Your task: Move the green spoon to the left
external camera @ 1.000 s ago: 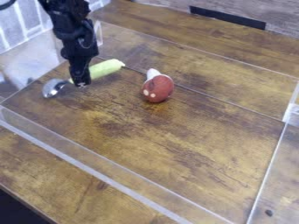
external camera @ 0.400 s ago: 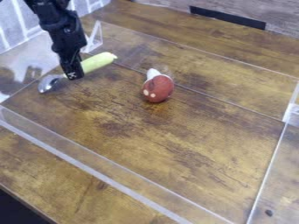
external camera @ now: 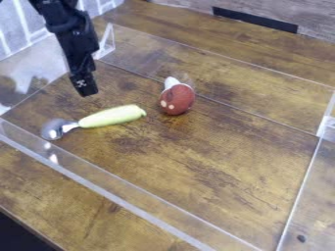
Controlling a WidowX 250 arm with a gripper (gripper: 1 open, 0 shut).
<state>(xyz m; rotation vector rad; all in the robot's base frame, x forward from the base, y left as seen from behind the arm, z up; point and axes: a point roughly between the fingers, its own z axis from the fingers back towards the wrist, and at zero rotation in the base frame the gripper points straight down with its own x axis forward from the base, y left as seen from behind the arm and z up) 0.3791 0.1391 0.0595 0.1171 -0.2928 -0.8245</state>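
One step seems left, withdrawal: green spoon (external camera: 102, 119) lies free at the worktop's (external camera: 210, 157) left side, claw (external camera: 85, 85) open above it, gripping nothing

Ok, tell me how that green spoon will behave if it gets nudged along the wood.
The green spoon lies flat on the wooden table, so it will probably slide or pivot rather than tip. Its thick rounded handle might roll slightly. It looks rigid, with a plastic handle and metal bowl, and likely light. The shiny bowl may skid easily.
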